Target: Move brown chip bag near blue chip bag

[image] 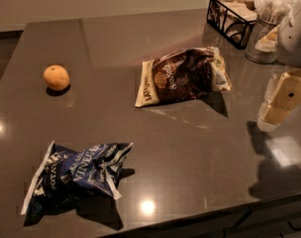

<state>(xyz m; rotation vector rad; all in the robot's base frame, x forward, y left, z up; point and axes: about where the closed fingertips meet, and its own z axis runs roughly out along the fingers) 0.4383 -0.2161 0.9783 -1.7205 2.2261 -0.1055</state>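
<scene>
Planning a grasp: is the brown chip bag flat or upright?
Brown chip bag lies flat on table, logo up; gripper hovers right of it.

Likely a kitchenette or break room: a polished dark grey counter [190, 148] bears a black wire caddy [222, 16] and a metal cup [259, 46] of paper packets at one o'clock, plus a brown chip bag [182, 76], a blue chip bag [76, 175] and an orange [56, 77]. The gripper [275, 108] hangs at three o'clock.

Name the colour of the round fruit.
The fruit is orange, in the camera view; the gripper hangs at right.
</scene>
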